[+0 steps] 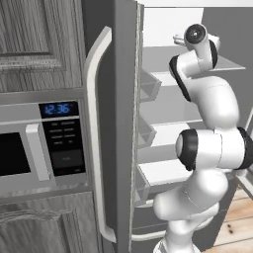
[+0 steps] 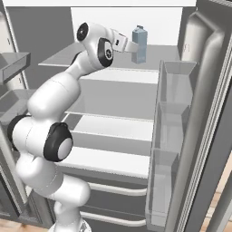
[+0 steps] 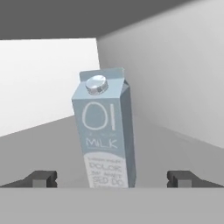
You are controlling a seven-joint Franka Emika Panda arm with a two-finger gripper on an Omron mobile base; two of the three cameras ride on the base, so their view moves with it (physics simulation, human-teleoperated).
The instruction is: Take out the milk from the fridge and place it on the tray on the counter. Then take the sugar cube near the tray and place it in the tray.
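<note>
The fridge (image 2: 199,90) stands with its doors swung wide, which is what lets the arm reach over the white shelves toward the top one. There the milk (image 2: 139,44) stands upright on the upper shelf (image 2: 149,59), near the shelf's front edge, its cap and printed face turned to the hand camera. The pincer (image 3: 111,179) is spread to its full width and holds nothing: in the hand view its two dark fingertips (image 3: 41,178) sit low on either side of the carton's base, with clear shelf showing between each tip and the carton's sides. That wide stance looks chosen so the jaws can slide around the carton without nudging it over, since a tall narrow carton would tip easily. The hand is levelled along the shelf, aimed at the lower half of the carton. From the right base view the pincer's tips appear just short of the milk, though whether they touch it is hard to tell.
</note>
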